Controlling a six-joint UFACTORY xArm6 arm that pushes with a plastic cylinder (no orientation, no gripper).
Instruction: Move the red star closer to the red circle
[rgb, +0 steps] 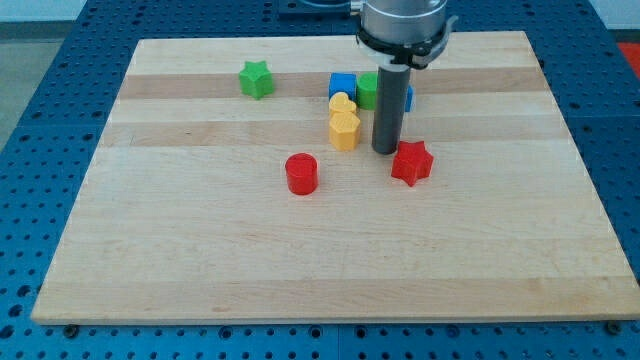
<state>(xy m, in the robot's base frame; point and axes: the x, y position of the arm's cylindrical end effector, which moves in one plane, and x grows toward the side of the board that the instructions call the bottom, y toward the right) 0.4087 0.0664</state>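
The red star (412, 162) lies right of the board's middle. The red circle (301, 173) stands to its left, about a hundred pixels away. My tip (386, 150) rests on the board just up and left of the red star, close to its upper left edge, between the star and the yellow blocks.
A yellow hexagon (344, 130) and a yellow heart-like block (342, 103) sit left of the rod. A blue cube (342, 86), a green block (368, 90) and a blue block partly hidden behind the rod are above. A green star (256, 78) lies at upper left.
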